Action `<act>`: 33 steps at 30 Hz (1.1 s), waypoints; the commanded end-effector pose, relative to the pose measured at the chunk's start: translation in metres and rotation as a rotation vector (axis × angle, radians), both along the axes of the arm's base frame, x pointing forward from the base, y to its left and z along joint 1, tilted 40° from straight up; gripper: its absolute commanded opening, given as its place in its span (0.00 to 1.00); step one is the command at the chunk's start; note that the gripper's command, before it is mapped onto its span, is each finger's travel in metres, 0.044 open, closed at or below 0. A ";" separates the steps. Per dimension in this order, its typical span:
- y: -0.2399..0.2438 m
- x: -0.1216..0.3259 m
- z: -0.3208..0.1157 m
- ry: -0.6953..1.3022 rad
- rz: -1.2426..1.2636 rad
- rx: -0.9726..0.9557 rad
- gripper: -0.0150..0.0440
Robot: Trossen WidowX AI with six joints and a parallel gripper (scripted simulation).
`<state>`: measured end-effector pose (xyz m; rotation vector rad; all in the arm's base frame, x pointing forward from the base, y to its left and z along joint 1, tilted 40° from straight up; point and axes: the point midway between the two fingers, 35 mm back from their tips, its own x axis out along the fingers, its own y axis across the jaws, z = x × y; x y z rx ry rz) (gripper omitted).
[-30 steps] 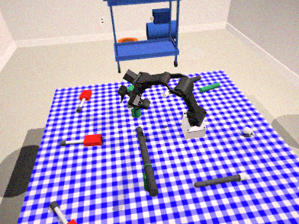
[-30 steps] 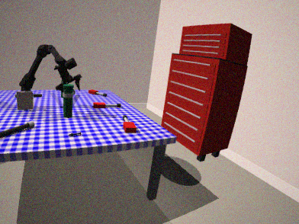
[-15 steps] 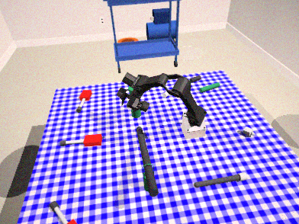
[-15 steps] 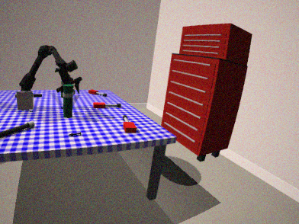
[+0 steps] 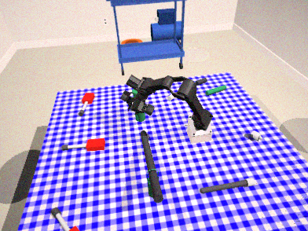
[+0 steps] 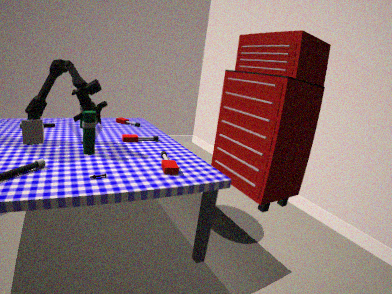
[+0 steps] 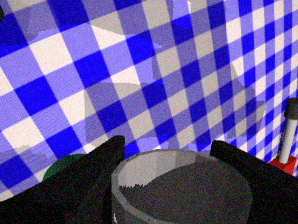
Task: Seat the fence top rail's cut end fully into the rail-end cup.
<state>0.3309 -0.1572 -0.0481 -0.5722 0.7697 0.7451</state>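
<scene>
The green big post point(image 5: 140, 117) point(image 6: 89, 142) stands upright, its grey brace band point(image 6: 89, 124) near the top. My gripper point(image 5: 135, 105) point(image 7: 167, 141) is at the post's upper part, shut on the grey rail-end cup point(image 7: 185, 187), one finger on each side. The cup's mouth is open and empty in the wrist view; the post point(image 7: 65, 167) shows left of it, partly behind a finger. The long dark rail point(image 5: 149, 157) runs through the loop cap point(image 5: 152, 170) on the smaller green post point(image 5: 150, 188). Its far end is short of the cup, apart from it.
Red-handled screwdrivers point(image 5: 95, 144) point(image 6: 170, 166) lie on the left side in the top view. A dark rod with a light cap point(image 5: 224, 186) lies front right, a grey fitting point(image 5: 255, 136) right of the arm base, and a green rod point(image 5: 216, 90) at the back right.
</scene>
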 end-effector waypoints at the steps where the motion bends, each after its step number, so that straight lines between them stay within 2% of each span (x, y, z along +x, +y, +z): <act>1: 0.000 -0.004 0.000 -0.022 0.024 -0.004 0.25; 33: 0.004 -0.025 0.003 -0.168 0.204 -0.015 0.25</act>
